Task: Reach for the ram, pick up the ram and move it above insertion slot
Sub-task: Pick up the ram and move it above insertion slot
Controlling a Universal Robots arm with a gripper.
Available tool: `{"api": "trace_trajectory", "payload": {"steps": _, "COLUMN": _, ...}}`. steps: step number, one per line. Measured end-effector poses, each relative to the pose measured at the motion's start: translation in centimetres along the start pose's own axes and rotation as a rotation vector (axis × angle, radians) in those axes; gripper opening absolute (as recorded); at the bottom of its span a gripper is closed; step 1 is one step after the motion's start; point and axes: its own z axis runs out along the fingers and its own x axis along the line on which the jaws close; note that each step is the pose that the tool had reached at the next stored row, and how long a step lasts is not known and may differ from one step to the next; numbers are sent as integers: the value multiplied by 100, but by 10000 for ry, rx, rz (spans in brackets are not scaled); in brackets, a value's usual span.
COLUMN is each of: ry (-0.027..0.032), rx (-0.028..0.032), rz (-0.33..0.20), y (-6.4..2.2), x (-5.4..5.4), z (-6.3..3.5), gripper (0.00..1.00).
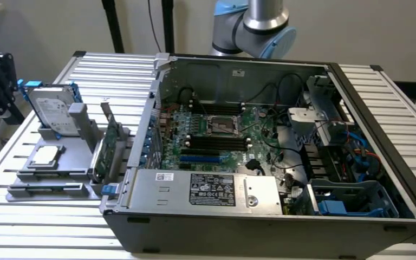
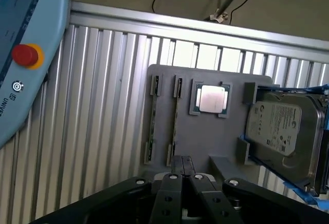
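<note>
Above the grey parts tray: gripper closed and empty, ram sitting in its holder

Over the slatted metal table (image 2: 103, 111), the gripper (image 2: 182, 163) is hanging above one edge of the grey parts tray (image 2: 226, 147), as the wrist view shows. Its two dark fingers (image 2: 176, 166) are pressing together, with nothing showing between them. The ram (image 2: 175, 113) is standing on its long edge in a narrow holder on the tray, and the fingertips are hovering well above the height of it. A second thin stick (image 2: 153, 116) is standing parallel to it in the next holder. The processor (image 2: 212, 99) is lying flat in its pocket beside the ram, and the hard drive (image 2: 280, 126) is standing on edge beyond the processor. A blue teach pendant (image 2: 25, 54) with a red button is lying on the table, apart from the tray. In the exterior view the open computer case (image 1: 266, 227) is lying on the table to the exterior view's right of the tray, its motherboard (image 1: 215, 122) facing up and the dark memory slots (image 1: 215, 142) showing, well apart from the ram
</note>
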Motion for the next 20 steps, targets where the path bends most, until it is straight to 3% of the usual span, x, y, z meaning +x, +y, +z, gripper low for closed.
{"api": "trace_trajectory", "payload": {"steps": 5, "ry": 0, "rx": 0, "rz": -6, "y": 1, "x": 12, "z": 6, "gripper": 12}}
{"api": "trace_trajectory", "payload": {"steps": 7, "ry": 1, "rx": -2, "rz": -6, "y": 2, "x": 19, "z": 15, "gripper": 24}}
{"api": "trace_trajectory", "payload": {"steps": 8, "ry": 1, "rx": -2, "rz": -6, "y": 2, "x": 22, "z": 22, "gripper": 24}}
{"api": "trace_trajectory", "payload": {"steps": 12, "ry": 1, "rx": -1, "rz": -6, "y": 3, "x": 34, "z": 69, "gripper": 42}}
{"api": "trace_trajectory", "payload": {"steps": 20, "ry": -4, "rx": 0, "rz": 0, "y": 10, "x": 83, "z": 214, "gripper": 42}}
